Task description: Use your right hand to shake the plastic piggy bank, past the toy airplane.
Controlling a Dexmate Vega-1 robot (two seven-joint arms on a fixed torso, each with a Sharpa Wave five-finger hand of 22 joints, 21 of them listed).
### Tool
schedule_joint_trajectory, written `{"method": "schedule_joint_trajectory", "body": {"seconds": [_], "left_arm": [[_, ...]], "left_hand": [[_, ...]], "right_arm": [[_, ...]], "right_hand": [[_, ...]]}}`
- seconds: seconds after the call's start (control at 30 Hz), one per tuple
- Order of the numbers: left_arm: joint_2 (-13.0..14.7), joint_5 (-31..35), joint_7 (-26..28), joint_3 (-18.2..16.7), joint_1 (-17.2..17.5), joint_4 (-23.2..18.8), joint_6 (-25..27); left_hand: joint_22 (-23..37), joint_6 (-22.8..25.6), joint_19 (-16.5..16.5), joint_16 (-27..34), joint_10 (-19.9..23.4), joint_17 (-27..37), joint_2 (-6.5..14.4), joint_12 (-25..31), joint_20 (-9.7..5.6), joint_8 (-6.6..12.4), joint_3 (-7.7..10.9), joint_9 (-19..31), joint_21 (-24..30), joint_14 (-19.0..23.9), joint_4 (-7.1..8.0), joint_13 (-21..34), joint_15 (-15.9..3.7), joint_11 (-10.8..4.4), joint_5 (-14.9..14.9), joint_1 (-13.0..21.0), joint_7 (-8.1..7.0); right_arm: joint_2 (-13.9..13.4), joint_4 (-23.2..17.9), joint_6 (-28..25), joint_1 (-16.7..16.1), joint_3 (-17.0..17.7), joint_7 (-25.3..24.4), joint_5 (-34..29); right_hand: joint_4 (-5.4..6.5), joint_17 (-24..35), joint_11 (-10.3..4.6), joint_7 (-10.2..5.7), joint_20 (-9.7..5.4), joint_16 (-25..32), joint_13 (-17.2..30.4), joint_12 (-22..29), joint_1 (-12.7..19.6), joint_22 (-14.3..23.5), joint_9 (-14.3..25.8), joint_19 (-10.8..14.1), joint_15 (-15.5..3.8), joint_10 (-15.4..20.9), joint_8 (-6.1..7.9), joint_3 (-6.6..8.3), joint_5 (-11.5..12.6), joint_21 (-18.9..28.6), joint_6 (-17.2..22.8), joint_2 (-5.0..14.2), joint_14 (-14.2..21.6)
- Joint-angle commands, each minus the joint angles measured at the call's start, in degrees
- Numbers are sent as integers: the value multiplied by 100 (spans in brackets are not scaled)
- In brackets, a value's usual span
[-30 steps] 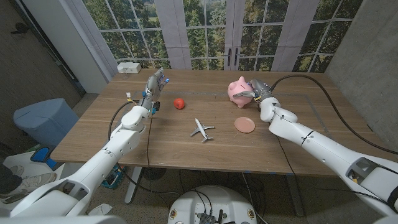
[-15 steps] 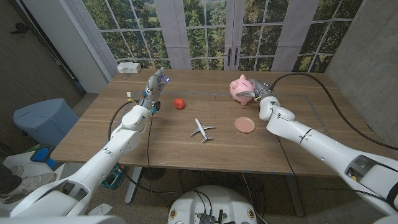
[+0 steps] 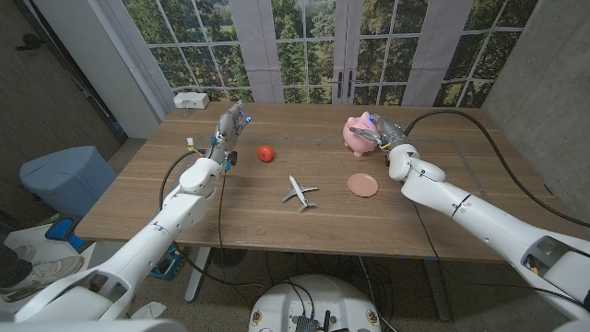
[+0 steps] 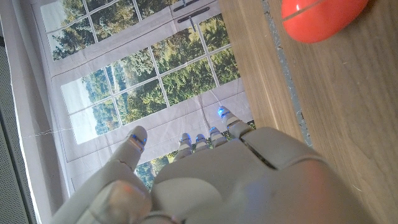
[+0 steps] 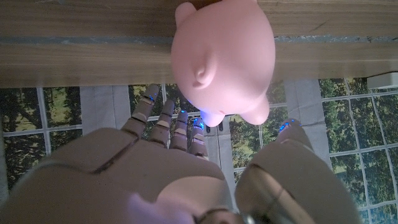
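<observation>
My right arm reaches from the lower right corner of the head view out to the far side of the table, elbow bent, forearm angling in toward the middle. The right robot hand [image 3: 385,135] is raised above the table, fingers [image 5: 163,123] extended and thumb held apart from them, open beside the pink piggy bank [image 3: 358,135], which sits on the table. My left arm stretches up the left side. The left robot hand [image 3: 230,122] is held level over the table, fingers together and pointing to the far side, thumb [image 4: 134,138] slightly apart, gripping nothing.
</observation>
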Motion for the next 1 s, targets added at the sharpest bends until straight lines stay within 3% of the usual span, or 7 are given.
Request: {"method": "schedule_joint_trajectory", "body": {"seconds": [0.03, 0.2, 0.5, 0.6, 0.73, 0.87, 1.0], "left_arm": [[68, 17, 56, -33, 138, -195, -16], [107, 30, 87, -49, 212, -304, -9], [173, 31, 137, -91, 340, -486, 3], [200, 25, 153, -111, 386, -554, 11], [238, 28, 174, -137, 447, -639, 12], [256, 12, 137, -144, 473, -665, 2], [292, -17, 131, -167, 528, -720, 26]], "left_hand": [[15, 21, 40, -3, -34, 9, 286, -2, 31, 19, 20, 32, -28, -3, -43, 16, -149, -29, -5, -19, -52], [15, 15, 39, -3, -38, 8, 285, -4, 26, 16, 20, 32, -29, -2, -51, 16, -154, -26, -6, -15, -55], [15, 8, 36, -6, -40, 7, 271, -3, 20, 13, 14, 32, -30, -7, -69, 16, -150, -25, -9, -11, -70], [15, 11, 46, 6, -31, 21, 333, 1, 20, 14, 21, 32, -26, -1, -34, 16, -147, -13, -6, -21, -55], [16, 17, 68, 18, -11, 38, 395, 8, -27, 15, 23, 32, -18, 0, 21, 15, -153, -11, -3, -43, -50], [16, 34, 88, 23, -1, 46, 412, 11, -70, 20, 21, 31, -11, 0, 54, 15, -185, -25, -1, -58, -58], [15, 37, 90, 21, 3, 48, 420, 12, -113, 19, 21, 30, -12, -10, 71, 14, -221, -30, 1, -64, -70]], "right_arm": [[-121, 107, 1622, -580, 586, -685, 548], [-90, 247, 2262, -727, 772, -848, 722], [-42, 523, 3354, -923, 1054, -934, 1040], [7, 696, 3899, -990, 1165, -958, 1190], [52, 770, 4323, -1095, 1303, -990, 1306], [114, 860, 4740, -1188, 1442, -961, 1475], [151, 902, 5051, -1272, 1587, -754, 1788]], "right_hand": [[57, -58, -22, -40, 5, -25, -60, 8, -182, 13, 1, -94, -17, -109, 34, -72, 45, -112, 33, 7, -214], [116, -112, -94, -116, -114, 20, -126, 46, -306, 11, -6, -44, -66, -80, 68, -108, 47, -164, 122, 76, -225], [164, -297, -128, -89, -695, 48, -309, 110, -421, 3, -25, 70, -153, 56, 108, -92, 35, -320, 306, 342, -347], [278, -389, -145, 128, -801, 136, -416, 156, -588, 2, -33, 243, -230, 235, 144, -51, 8, -373, 490, 633, -188], [451, -502, -178, 231, -926, 199, -541, 188, -834, 3, -40, 460, -389, 440, 180, 12, -40, -424, 716, 1023, 7], [643, -617, -262, 263, -1190, 196, -667, 169, -1068, 4, -47, 585, -610, 523, 168, 131, -90, -505, 851, 1502, 69], [696, -715, -294, 263, -1356, 165, -744, 152, -1098, -1, -52, 665, -732, 549, 134, 279, -107, -555, 857, 1742, 76]]}}
